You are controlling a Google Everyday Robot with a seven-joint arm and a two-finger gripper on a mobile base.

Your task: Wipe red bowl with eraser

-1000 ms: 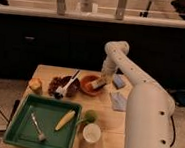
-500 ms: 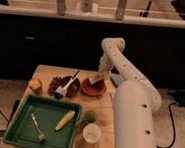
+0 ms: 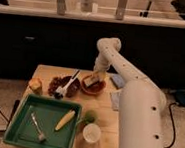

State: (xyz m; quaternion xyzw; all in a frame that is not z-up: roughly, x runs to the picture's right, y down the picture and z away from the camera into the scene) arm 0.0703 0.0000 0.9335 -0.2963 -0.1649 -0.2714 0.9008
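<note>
Carrying surface: your wooden counter (image 3: 48, 73), dark cabinets (image 3: 39, 42) behind.
red bowl (image 3: 98, 89): shallow, orange-red.
eraser (image 3: 90, 81): tan, tilted inside it.
hand (image 3: 95, 77): clamped on eraser.

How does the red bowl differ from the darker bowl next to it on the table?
Colour: the red bowl is bright orange-red; the dark bowl is maroon-brown. Contents: the red bowl shows the eraser within its rim, with the gripper just above; the dark bowl holds a white-handled utensil. Both are round, shallow, and sit on the wooden table.
</note>
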